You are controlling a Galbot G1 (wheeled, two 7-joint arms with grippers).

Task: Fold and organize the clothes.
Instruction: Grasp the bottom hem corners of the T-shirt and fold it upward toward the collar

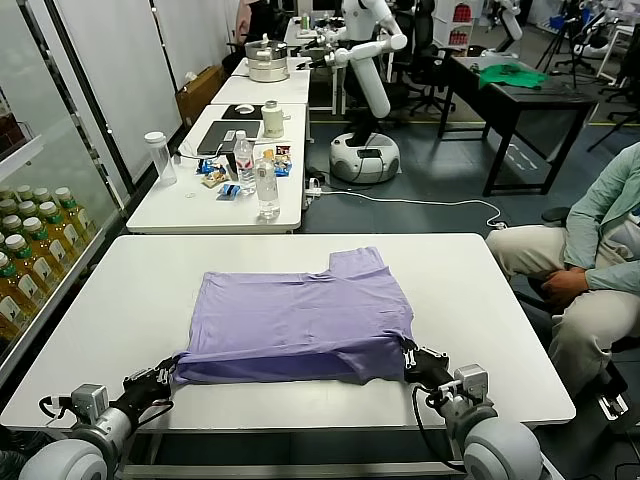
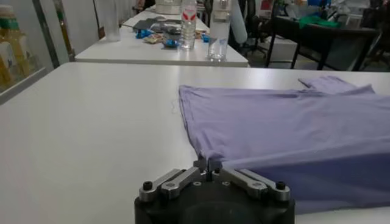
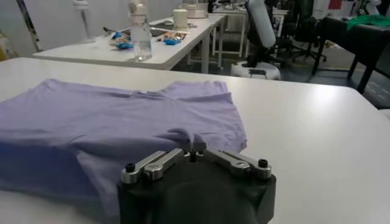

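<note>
shirt: lavender T-shirt (image 1: 300, 325) lies flat mid-way across the white table (image 1: 480, 300), collar end toward the right, hem end toward the left, one sleeve toward the far edge; the near edge looks doubled over, lifted slightly off the surface.
left gripper: left gripper (image 1: 172, 368) sits at the near-left hem corner, fingertips pinched together on the fabric; wrist view confirms cloth caught in the closed tips (image 2: 207, 164).
right gripper: right gripper (image 1: 408, 358) sits at the near-right shoulder corner, also clamped on cloth (image 3: 195, 148).
step: my read, near-side fold, both corners held, release pending.
how to do it well: lift both corners together at the same height, keep the near side edge taut between the arms so it doesn't sag or twist; travel straight toward the far edge, lay the near side edge down on the shirt's body, then release both at once.
risk: thin fabric, so uneven speed likely skews the fold; dragging low could pull the whole shirt along the table.
surroundings: seated person (image 1: 590, 250) at the right, well apart from the shirt.
</note>
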